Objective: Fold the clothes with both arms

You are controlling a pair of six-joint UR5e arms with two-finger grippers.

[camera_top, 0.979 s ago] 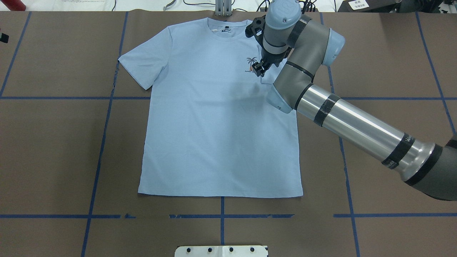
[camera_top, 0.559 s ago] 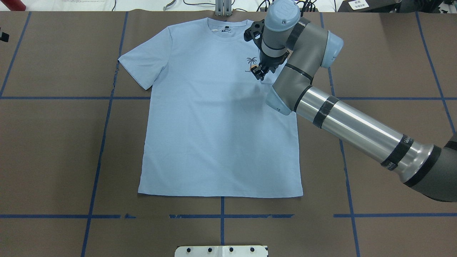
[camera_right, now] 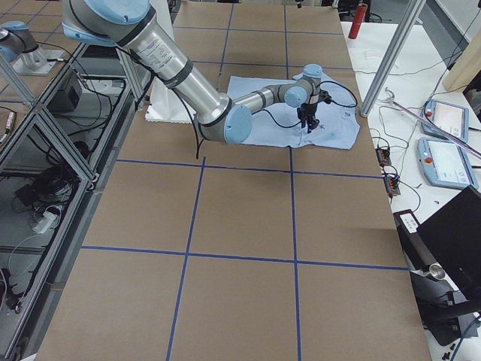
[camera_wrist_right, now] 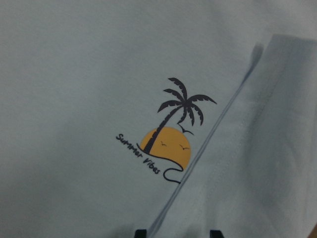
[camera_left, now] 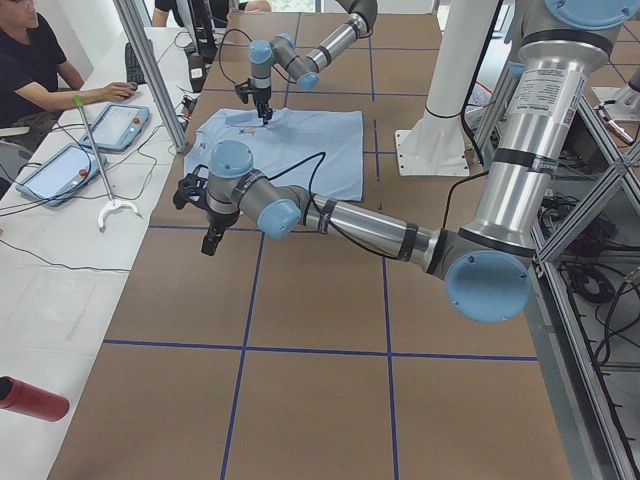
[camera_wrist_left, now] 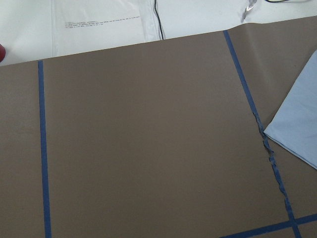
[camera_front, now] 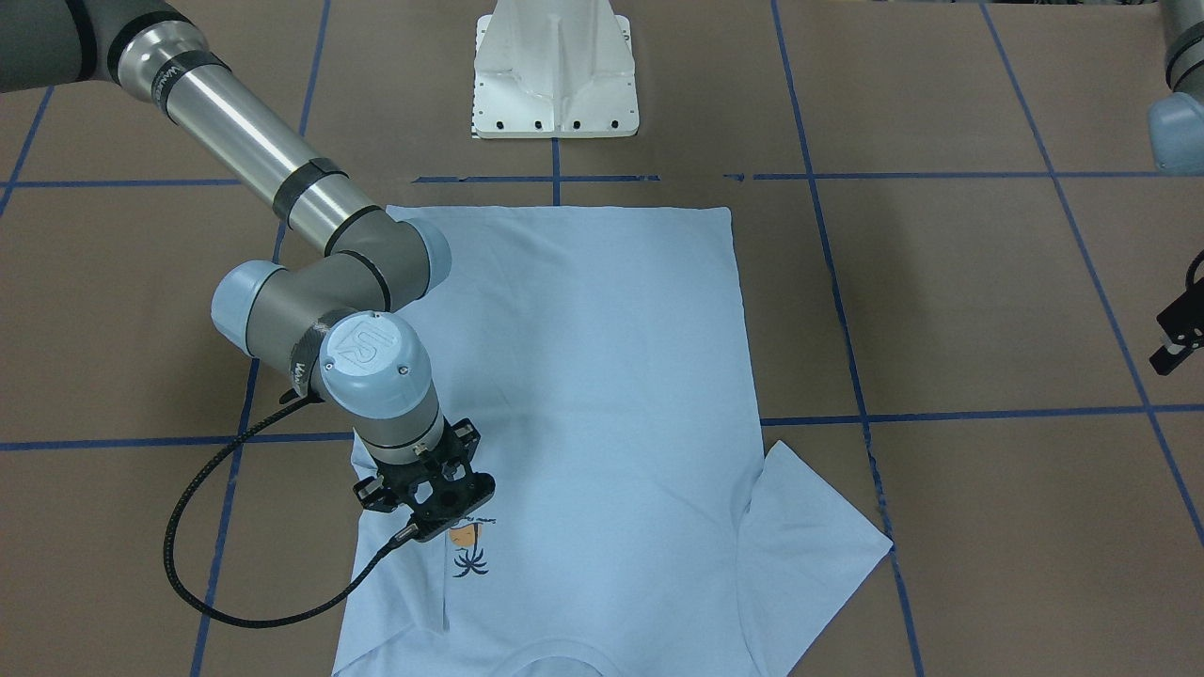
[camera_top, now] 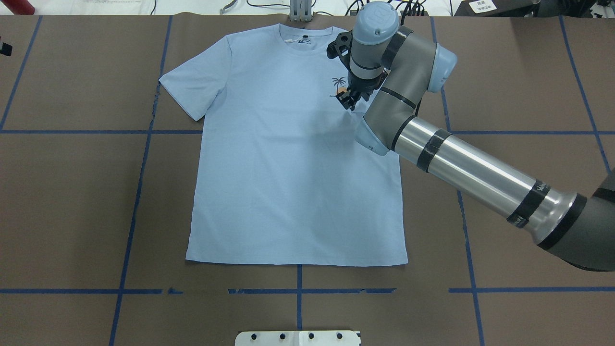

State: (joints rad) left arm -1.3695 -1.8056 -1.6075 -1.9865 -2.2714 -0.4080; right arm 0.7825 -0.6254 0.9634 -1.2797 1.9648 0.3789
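The pale light-blue T-shirt (camera_top: 288, 182) lies flat on the brown table, neckline at the far edge. Its sleeve on my right is folded in over the chest, and the folded hem (camera_wrist_right: 218, 129) runs beside the orange-and-black palm print (camera_top: 339, 85). My right gripper (camera_top: 347, 100) hangs just above the shirt at that print. In the right wrist view its two fingertips (camera_wrist_right: 141, 232) stand apart, open, with the hem edge between them. My left gripper (camera_front: 1174, 350) hovers over bare table well off the shirt's other sleeve (camera_wrist_left: 299, 124). I cannot tell whether it is open or shut.
The white pedestal plate (camera_top: 298, 338) sits at the near table edge. Blue tape lines (camera_top: 139, 192) cross the brown table. A black cable (camera_front: 188, 564) loops from the right wrist beside the shirt. An operator (camera_left: 40, 60) and teach pendants (camera_left: 115, 125) are at the side bench.
My right arm and gripper have lowered slightly over the chest print. The shirt has not visibly moved.
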